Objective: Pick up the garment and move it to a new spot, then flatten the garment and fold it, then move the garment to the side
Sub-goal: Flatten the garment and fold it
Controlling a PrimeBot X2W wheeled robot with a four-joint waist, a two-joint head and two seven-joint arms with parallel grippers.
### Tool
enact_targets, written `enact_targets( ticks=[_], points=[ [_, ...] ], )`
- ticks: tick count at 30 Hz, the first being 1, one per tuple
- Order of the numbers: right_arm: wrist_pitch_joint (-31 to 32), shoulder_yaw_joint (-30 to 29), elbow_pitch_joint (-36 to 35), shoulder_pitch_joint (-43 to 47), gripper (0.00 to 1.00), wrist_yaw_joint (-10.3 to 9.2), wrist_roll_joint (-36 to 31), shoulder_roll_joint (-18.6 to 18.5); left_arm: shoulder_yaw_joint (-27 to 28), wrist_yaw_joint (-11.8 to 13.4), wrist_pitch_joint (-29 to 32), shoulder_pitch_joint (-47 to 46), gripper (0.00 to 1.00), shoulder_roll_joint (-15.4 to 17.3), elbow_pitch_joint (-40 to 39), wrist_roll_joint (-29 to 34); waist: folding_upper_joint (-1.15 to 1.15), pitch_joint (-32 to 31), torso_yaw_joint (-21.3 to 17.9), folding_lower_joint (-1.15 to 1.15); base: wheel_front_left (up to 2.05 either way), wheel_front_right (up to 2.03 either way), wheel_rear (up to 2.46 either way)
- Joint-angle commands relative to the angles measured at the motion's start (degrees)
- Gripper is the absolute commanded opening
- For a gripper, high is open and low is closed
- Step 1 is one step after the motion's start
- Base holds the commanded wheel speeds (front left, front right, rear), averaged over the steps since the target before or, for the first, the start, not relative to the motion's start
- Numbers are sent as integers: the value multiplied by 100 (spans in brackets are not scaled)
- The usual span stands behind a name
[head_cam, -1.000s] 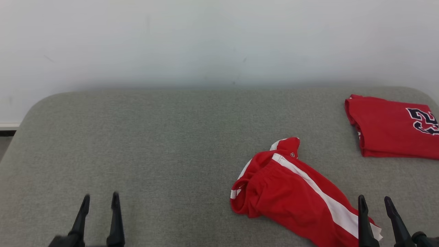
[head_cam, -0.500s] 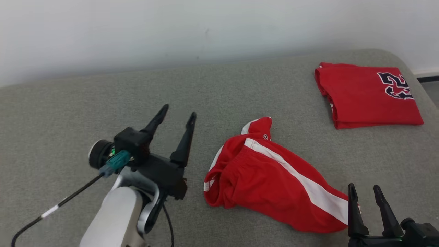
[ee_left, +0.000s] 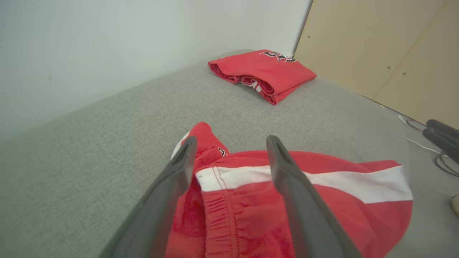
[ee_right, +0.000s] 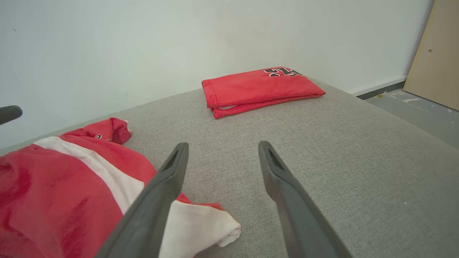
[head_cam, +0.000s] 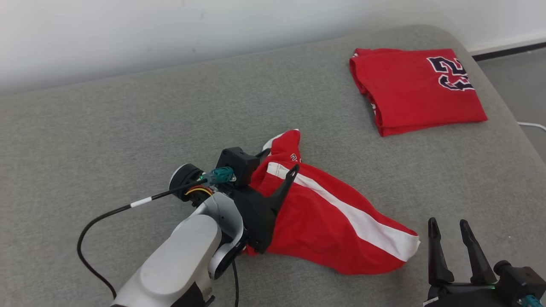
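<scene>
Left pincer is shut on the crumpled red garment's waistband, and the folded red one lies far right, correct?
No: the left pincer is open, fingers apart over the waistband of the crumpled red garment, as the left wrist view shows. The folded red garment does lie far right.

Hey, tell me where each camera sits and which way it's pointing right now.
Head view: on the head, looking down at the grey surface; left gripper over the crumpled shorts, right gripper lower right.
Left wrist view: on the left wrist, looking along its gripper across the shorts' waistband.
Right wrist view: on the right wrist, low, looking past its gripper toward the folded garment.
Shared: all three show both red garments.
</scene>
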Motion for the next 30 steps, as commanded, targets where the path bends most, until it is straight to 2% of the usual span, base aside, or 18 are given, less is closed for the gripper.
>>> enact_targets(
  ticks=[1, 9, 16, 17, 19, 20, 25, 30],
  points=[
    [0, -3, 17, -40, 100, -16, 23, 22, -117, 9, 11, -110, 100, 50, 139, -91, -1, 75, -122, -1, 0, 0, 0],
    [0, -13, 50, -48, 100, -17, 50, 46, -484, 9, 114, -285, 100, 180, 739, -463, -1, 67, -215, -1, 0, 0, 0],
    [0, -2, 29, -64, 100, -17, 53, 69, -754, 9, 197, -428, 100, 139, 1025, -845, -1, 62, -223, -1, 0, 0, 0],
    [0, 4, 25, -72, 100, -16, 46, 72, -806, 9, 208, -441, 88, 118, 1037, -912, -1, 63, -225, -1, 0, 0, 0],
    [0, 9, 5, -78, 100, -17, 36, 77, -909, 9, 150, -496, 17, 105, 1039, -933, -1, 65, -230, -1, 0, 0, 0],
    [0, 7, -1, -76, 100, -17, 35, 79, -942, 9, 106, -522, 0, 115, 1060, -968, -1, 63, -230, -1, 0, 0, 0],
    [0, -11, 9, -19, 100, -16, 61, 89, -976, 9, -204, -678, 0, 130, 1225, -1066, -1, 28, -158, -1, 0, 0, 0],
    [0, 1, 21, -11, 100, -17, 56, 62, -727, 21, -771, -1034, 0, 303, 1416, -1029, -1, -85, 53, -1, 0, 0, 0]
  ],
)
